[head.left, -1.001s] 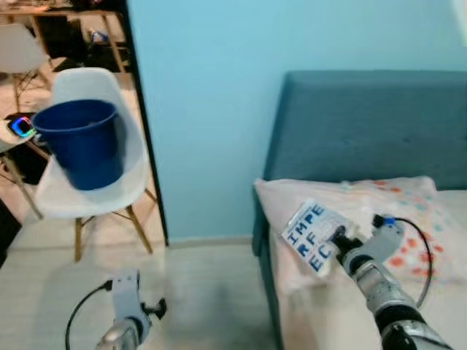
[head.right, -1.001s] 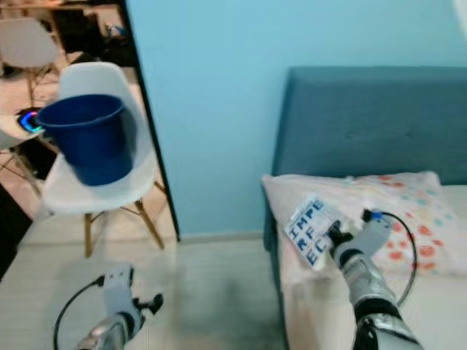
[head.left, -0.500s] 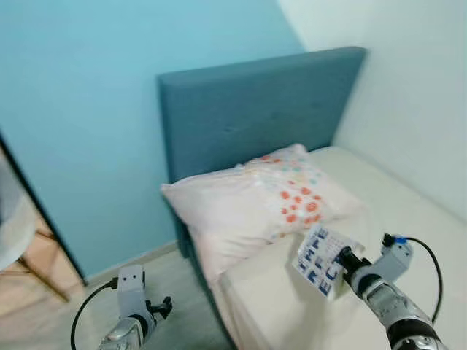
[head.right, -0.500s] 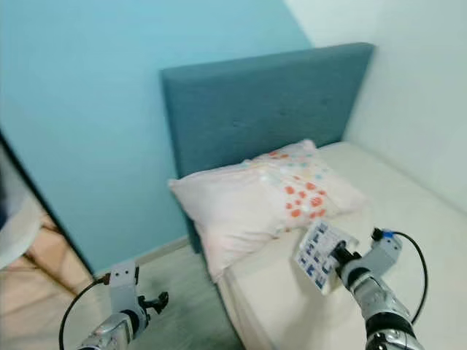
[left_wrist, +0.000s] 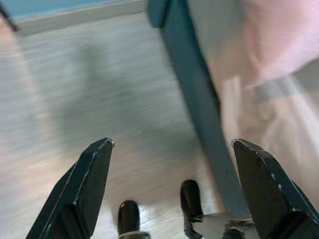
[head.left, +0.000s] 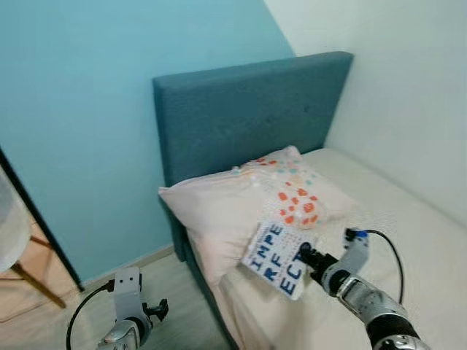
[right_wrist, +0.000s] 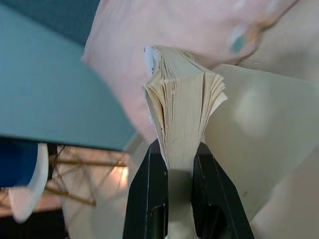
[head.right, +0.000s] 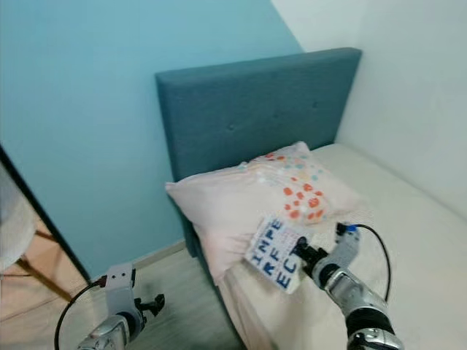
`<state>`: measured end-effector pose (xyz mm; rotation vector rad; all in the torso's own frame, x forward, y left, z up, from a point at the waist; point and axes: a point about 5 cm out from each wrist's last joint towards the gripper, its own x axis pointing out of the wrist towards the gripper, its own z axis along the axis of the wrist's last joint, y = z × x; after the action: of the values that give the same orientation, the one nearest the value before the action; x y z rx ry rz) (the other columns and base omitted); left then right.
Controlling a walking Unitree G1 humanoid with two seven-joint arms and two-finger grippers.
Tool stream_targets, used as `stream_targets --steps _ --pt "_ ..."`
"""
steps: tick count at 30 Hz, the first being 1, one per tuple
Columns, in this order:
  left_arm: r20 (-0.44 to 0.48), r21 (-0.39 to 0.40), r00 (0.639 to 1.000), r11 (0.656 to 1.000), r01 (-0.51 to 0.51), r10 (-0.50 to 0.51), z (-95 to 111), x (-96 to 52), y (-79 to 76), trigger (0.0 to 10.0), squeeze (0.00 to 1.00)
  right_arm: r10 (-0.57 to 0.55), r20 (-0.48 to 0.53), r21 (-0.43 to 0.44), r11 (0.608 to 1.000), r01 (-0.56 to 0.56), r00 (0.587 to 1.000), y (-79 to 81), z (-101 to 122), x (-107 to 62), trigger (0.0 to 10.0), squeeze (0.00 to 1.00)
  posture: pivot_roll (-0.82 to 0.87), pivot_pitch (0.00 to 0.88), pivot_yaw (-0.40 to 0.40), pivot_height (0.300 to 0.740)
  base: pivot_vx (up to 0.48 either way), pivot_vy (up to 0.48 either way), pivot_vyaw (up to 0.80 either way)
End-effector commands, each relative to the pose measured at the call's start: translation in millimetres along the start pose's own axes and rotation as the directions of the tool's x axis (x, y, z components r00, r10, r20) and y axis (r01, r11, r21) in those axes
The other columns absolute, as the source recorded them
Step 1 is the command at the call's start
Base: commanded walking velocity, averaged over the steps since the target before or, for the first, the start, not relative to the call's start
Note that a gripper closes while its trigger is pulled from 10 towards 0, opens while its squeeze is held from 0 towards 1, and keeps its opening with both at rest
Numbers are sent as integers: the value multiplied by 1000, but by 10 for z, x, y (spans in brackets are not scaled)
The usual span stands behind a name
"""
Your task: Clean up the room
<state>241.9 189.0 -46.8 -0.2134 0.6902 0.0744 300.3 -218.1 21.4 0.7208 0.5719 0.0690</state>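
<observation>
A thick paperback book (head.left: 274,259) with a white cover and big blue letters is clamped by its lower edge in my right gripper (head.left: 307,257). It hangs over the mattress, just in front of the pillow (head.left: 226,204). In the right wrist view the black fingers (right_wrist: 145,184) pinch the fanned cream pages of the book (right_wrist: 182,99). My left gripper (head.left: 157,309) hangs low over the floor beside the bed. It stands open with nothing in it (left_wrist: 172,144).
The bed (head.left: 416,240) has a teal headboard (head.left: 241,109) and stands in the corner against a white wall. A pale wooden floor (head.left: 66,306) lies to its left. A white chair's edge (head.left: 6,230) shows at far left by a dark door frame.
The view has swung right, from the chair with the blue bucket to the bed. My right gripper has carried the book leftwards, closer to the pillow's front.
</observation>
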Motion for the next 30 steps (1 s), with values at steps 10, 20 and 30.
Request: stream_targets --steps 10,20,30 --pt "-48 28 999 999 -22 24 -145 -52 89 10000 0 -93 72 10 996 92 993 -132 139 -54 10000 0 20 0 -47 680 0 0 0" --pt "-73 56 996 998 -38 42 -222 -88 155 10000 0 -88 182 90 993 73 979 -192 151 -93 10000 0 26 0 -41 645 0 0 0" --pt "-22 40 997 997 -72 73 -84 -74 246 10000 0 -135 340 191 979 72 931 -358 285 -220 10000 0 42 0 -34 615 0 0 0"
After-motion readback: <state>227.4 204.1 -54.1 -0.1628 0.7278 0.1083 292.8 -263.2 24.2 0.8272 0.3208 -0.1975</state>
